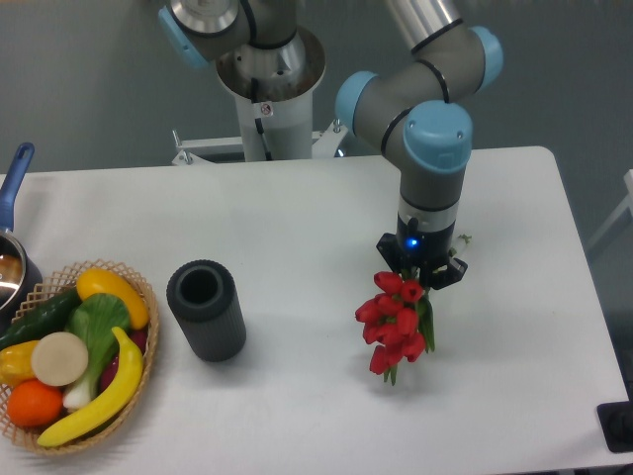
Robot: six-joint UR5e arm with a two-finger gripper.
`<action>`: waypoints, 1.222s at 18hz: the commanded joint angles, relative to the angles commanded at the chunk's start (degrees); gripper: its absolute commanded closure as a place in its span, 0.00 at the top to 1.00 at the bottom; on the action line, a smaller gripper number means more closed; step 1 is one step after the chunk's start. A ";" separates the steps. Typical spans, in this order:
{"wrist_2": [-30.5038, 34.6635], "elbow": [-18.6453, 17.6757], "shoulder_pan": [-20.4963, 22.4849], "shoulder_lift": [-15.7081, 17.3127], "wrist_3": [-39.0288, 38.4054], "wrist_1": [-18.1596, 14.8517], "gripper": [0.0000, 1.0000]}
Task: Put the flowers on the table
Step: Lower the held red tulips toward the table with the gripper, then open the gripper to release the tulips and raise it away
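Note:
The flowers (394, 324), a small bunch of red tulip buds with green stems, hang below my gripper (421, 273) at the centre right of the white table (297, 218). The gripper points down and its fingers are closed around the stem end of the bunch. The buds point down and toward the front, close to the tabletop; I cannot tell whether they touch it. The fingertips are partly hidden by the flowers.
A dark grey ribbed cylinder vase (206, 309) stands left of centre. A wicker basket (138, 366) with fruit and vegetables sits at the front left. A pot with a blue handle (14, 188) is at the left edge. The robot base (267, 89) stands behind the table.

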 joint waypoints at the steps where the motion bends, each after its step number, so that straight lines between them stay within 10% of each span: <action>1: -0.08 0.00 -0.09 -0.35 0.09 0.00 0.25; 3: -0.17 0.00 -0.52 -1.05 0.09 0.17 0.40; 5: -0.26 0.35 -0.70 -1.41 0.78 0.35 1.00; 22: -0.61 -0.53 7.37 3.77 1.32 0.53 1.00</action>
